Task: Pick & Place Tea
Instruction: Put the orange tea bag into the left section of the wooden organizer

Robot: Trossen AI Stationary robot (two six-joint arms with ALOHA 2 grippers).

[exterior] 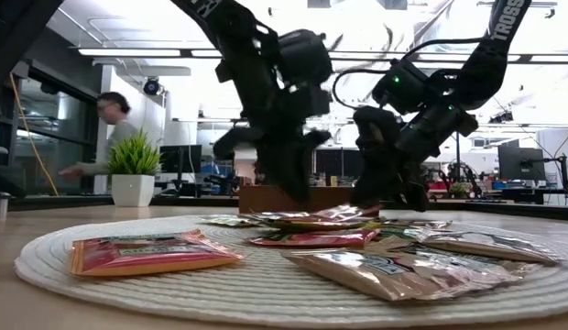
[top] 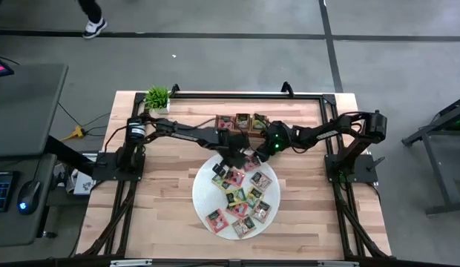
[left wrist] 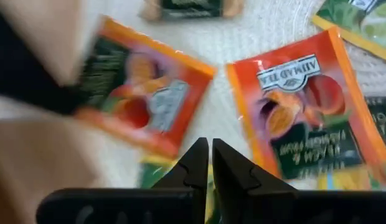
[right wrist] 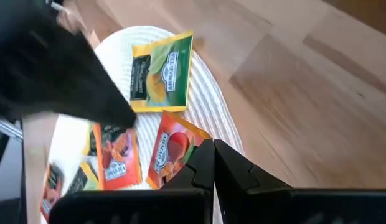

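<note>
Several small square tea packets [top: 237,199] in red, orange, green, yellow and dark wrappers lie flat on the round white woven mat [top: 203,194]. More packets fill the brown wooden tray [top: 241,122] beyond the mat. My left gripper [left wrist: 210,154] is shut and stands over two orange-red packets [left wrist: 305,112] at the mat's far edge [top: 231,156]. My right gripper [right wrist: 213,152] is shut too, just right of it [top: 258,154], its tips beside a red-orange packet [right wrist: 171,152] near the mat's rim. In the low view both grippers [exterior: 293,197] [exterior: 394,197] reach down to the packets. My left gripper comes from above with shut fingers [left wrist: 193,165] over the packets on the far part of the mat; I cannot tell whether it touches one. My right gripper points down with shut fingers [right wrist: 202,165] at the corner [right wrist: 202,135] of the red-orange packet, which lies on the mat; I cannot tell whether it touches it.
A small potted plant [top: 158,97] stands at the table's far left corner. A black frame [top: 289,95] runs round the table's far side. The left arm [right wrist: 56,68] shows close in the right wrist view. A person [exterior: 114,128] stands in the room behind.
</note>
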